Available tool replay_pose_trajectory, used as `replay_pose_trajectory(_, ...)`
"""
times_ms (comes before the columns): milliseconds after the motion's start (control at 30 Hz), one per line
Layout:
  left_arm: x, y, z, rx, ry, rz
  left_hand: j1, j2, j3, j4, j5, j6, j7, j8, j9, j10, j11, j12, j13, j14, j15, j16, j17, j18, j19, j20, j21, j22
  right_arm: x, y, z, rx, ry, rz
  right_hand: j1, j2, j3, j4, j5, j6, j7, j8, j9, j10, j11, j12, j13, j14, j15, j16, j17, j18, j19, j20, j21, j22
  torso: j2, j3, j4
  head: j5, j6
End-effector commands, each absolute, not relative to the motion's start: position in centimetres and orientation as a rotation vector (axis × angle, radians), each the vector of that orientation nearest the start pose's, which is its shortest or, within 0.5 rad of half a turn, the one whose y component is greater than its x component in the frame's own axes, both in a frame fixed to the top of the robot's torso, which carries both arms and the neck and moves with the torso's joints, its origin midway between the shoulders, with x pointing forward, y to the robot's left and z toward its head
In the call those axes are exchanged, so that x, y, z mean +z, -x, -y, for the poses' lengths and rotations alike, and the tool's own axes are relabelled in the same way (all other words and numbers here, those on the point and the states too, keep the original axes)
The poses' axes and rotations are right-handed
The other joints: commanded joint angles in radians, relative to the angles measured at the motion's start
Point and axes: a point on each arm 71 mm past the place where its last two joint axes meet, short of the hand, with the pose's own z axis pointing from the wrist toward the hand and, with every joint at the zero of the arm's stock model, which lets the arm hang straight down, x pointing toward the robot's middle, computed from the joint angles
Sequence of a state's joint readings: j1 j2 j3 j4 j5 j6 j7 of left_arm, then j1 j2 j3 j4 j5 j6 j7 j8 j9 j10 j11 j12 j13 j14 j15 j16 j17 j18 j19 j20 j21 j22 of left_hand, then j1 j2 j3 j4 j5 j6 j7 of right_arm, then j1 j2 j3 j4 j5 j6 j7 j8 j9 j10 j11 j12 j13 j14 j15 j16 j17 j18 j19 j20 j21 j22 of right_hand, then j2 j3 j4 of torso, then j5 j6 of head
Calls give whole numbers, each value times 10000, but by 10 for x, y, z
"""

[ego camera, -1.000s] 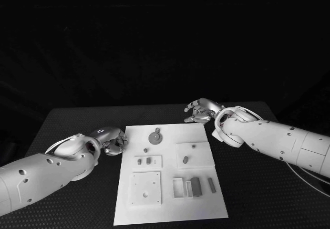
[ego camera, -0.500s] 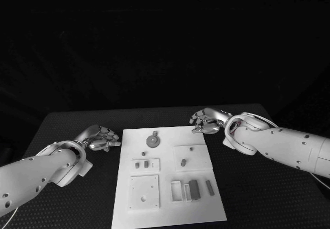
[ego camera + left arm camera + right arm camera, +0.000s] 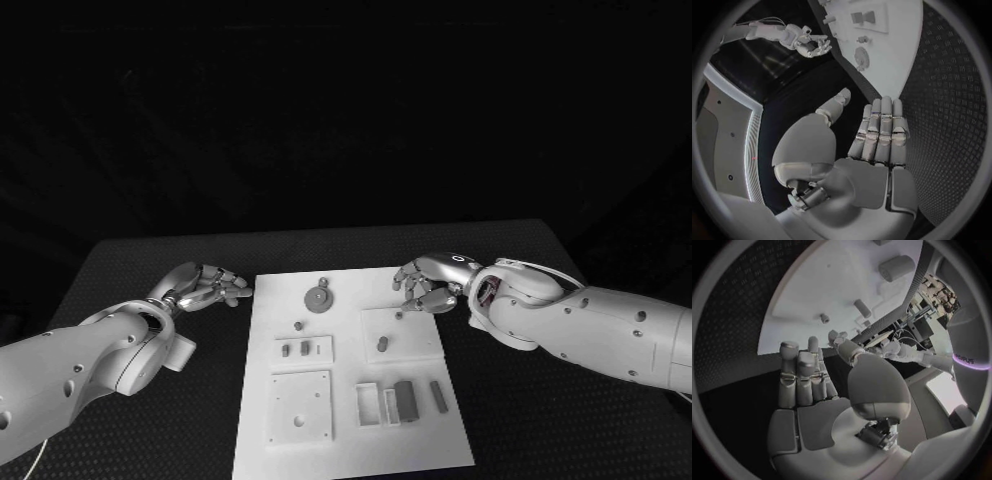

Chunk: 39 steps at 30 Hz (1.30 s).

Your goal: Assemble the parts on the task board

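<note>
Black table [image 3: 173,250]: task board [image 3: 346,420] between 2 hands [image 3: 202,285] [image 3: 430,283], fingers apart, holding nothing.

We think this is a robot lab: a black table [image 3: 173,250] with a white task board [image 3: 346,440] in a dark room.

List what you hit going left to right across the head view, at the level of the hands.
Left hand over the black table → round disc part on the task board → right hand over the board's far right corner.
</note>
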<state>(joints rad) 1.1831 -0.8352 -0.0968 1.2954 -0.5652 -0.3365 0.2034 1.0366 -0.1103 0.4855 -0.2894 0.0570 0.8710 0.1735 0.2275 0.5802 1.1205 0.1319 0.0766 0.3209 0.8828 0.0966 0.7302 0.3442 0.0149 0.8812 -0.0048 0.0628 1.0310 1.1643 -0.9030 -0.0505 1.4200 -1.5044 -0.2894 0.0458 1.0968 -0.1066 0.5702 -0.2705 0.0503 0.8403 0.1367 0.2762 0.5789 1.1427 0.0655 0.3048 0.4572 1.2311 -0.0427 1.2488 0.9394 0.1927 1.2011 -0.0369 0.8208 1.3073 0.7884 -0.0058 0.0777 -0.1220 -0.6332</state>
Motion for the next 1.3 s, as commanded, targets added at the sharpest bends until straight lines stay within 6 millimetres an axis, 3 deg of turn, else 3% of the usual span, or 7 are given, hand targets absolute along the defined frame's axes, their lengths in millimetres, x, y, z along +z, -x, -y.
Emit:
replay_pose_trajectory(33,-221,-513,-270,-10753,7012,-16373,59,76,-77,21,-44,-62,17,35,-20,48,0,-65,-45,76,-5,-73,44,14,78,39,24,-77,-216,-485,251,5276,3432,-17069,116,-9,-10,-69,-4,393,286,48,29,109,-32,-65,-11,38,-57,-69,4,691,72,2,-44,146,4,-24,12,-10,-14)
replay_pose_trajectory(533,-221,-514,-270,-10871,7154,-16278,-166,47,-445,13,-77,-101,54,65,-32,75,4,-76,-179,213,-32,-241,191,31,184,19,35,-320,-231,-480,245,4909,3997,-17641,-21,-130,-74,50,-3,481,223,110,125,322,-95,-127,28,89,-119,-134,7,691,122,5,-99,134,5,-22,18,11,-112)
replay_pose_trajectory(867,-221,-515,-268,-10927,7256,-16243,-124,74,-510,19,-77,-110,88,81,-36,147,-20,-55,-212,295,-61,-277,272,43,268,-3,49,-402,-238,-483,239,4936,4030,-17612,77,-37,-19,16,-3,531,202,135,166,344,-103,-201,38,96,-126,-164,17,691,124,-3,-135,134,8,-10,15,22,-145)
replay_pose_trajectory(1300,-222,-515,-268,-10895,7306,-16314,-134,90,-545,32,-77,-155,106,69,-47,165,-23,-58,-236,322,-68,-313,316,39,299,-9,47,-452,-245,-482,235,4958,4036,-17781,203,487,1,-154,-2,730,119,208,247,616,-182,-253,111,135,-201,-194,66,691,152,-2,-153,173,7,-7,10,57,-212)
